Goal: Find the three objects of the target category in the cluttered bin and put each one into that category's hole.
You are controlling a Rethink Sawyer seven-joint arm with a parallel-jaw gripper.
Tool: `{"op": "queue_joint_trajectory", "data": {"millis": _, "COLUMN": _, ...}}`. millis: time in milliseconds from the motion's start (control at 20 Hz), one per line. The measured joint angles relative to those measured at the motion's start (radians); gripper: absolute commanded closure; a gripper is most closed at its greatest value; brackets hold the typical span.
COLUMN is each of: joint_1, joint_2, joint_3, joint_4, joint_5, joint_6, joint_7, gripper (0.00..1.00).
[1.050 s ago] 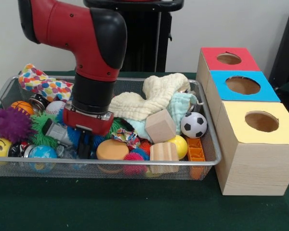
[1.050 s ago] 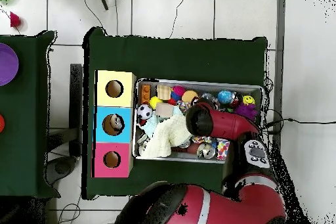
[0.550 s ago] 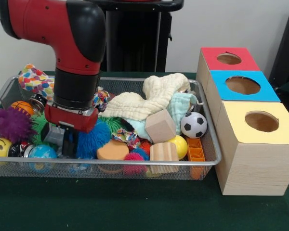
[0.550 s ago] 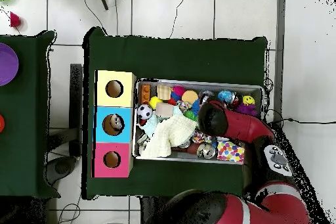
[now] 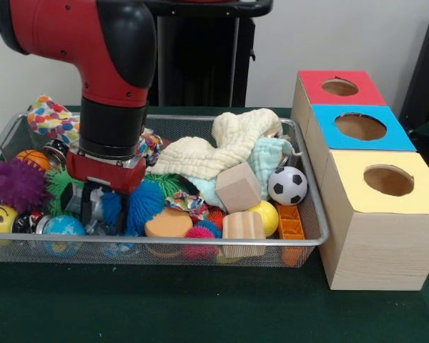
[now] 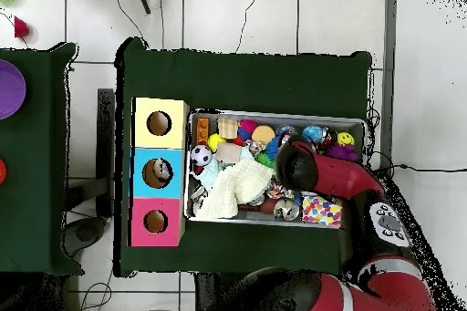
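Note:
My gripper (image 5: 93, 209) is down inside the wire bin (image 5: 311, 214), at its left part in the front view, among a blue spiky ball (image 5: 139, 204), a green spiky ball (image 5: 59, 184) and a globe ball (image 5: 62, 226). The clutter hides how it stands. In the overhead view the red arm (image 6: 315, 166) covers it. Other items in the bin: a soccer ball (image 5: 287, 185), a yellow ball (image 5: 266, 216), a purple spiky ball (image 5: 16, 184), a wooden cube (image 5: 237, 187), a wooden cylinder (image 5: 243, 226) and cream cloths (image 5: 222, 146).
Three wooden boxes with round holes stand beside the bin: red top (image 5: 339, 87), blue top (image 5: 361, 127), yellow top (image 5: 387, 180). In the overhead view they line the bin's left side, the yellow box (image 6: 159, 123) uppermost. A polka-dot cloth (image 5: 53, 121) lies at the bin's far left corner.
In the front view the arm has swung left from the bin's middle, uncovering the blue spiky ball. Over the last half second it has moved a little up and sideways.

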Motion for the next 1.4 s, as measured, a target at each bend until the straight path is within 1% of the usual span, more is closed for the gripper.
{"op": "queue_joint_trajectory", "data": {"millis": 450, "joint_1": 0.014, "joint_2": 0.004, "joint_3": -0.002, "joint_4": 0.0, "joint_5": 0.0, "joint_6": 0.059, "joint_7": 0.0, "gripper": 0.0}}
{"op": "queue_joint_trajectory", "data": {"millis": 1400, "joint_1": 0.017, "joint_2": 0.002, "joint_3": -0.008, "joint_4": 0.0, "joint_5": 0.0, "joint_6": 0.063, "joint_7": 0.0, "gripper": 0.0}}
